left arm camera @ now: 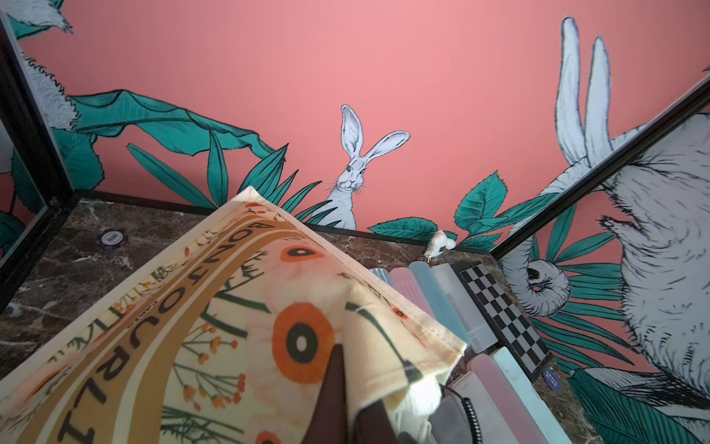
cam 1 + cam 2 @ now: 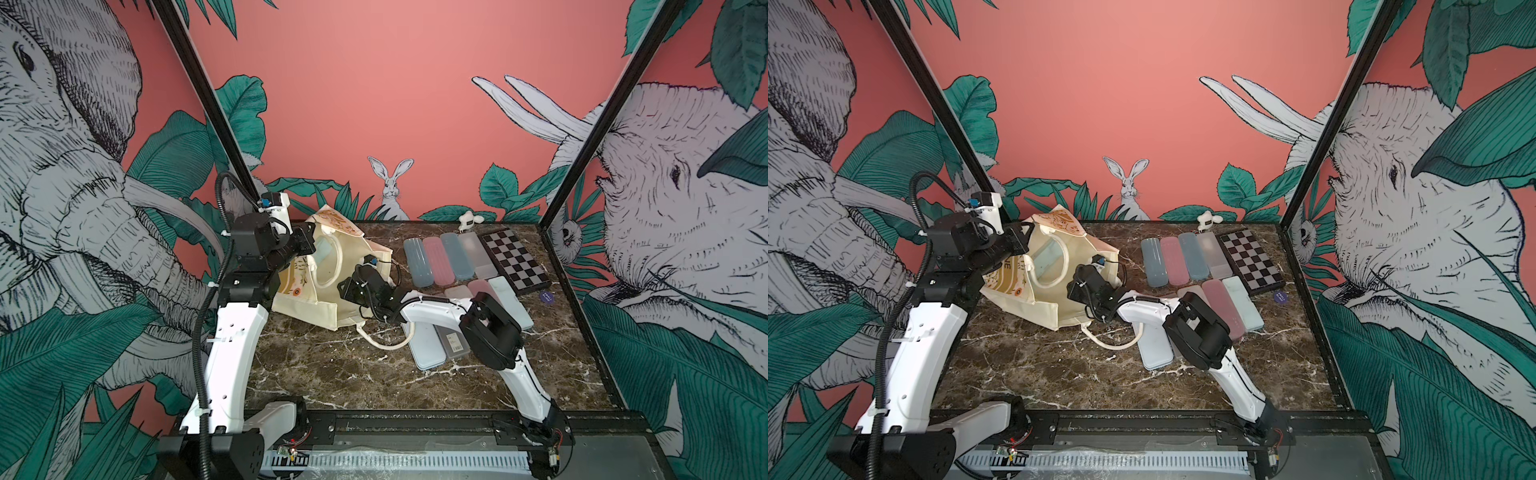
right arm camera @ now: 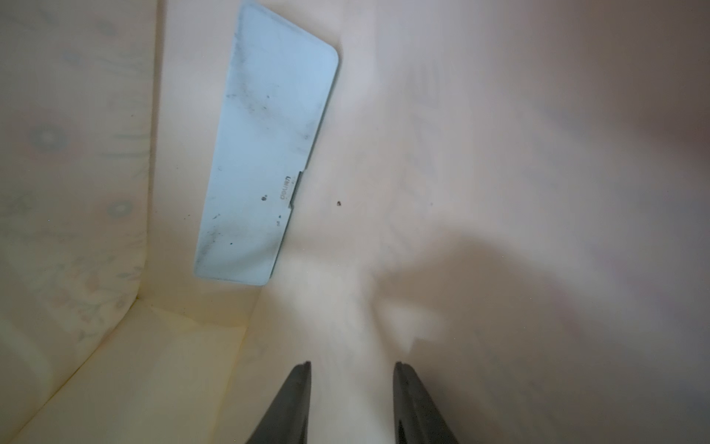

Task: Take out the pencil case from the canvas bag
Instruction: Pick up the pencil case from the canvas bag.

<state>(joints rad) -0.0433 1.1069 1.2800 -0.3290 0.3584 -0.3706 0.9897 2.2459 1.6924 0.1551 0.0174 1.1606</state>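
Inside canvas bag (image 2: 308,309), pencil case (image 3: 265,146) lies seemingly flat

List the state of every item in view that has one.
canvas bag: on its side, mouth held open.
left gripper: shut on the canvas bag's rim.
right gripper: open, empty, inside the bag.
blue pencil case: closed, lying inside the bag, ungripped.
pencil cases on the table: closed, lying flat.

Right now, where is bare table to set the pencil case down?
Widest: the near marble table between the canvas bag, the pale blue case and the front edge. A narrow strip lies between bag and far row of cases. The right side, cases to chessboard, is crowded.
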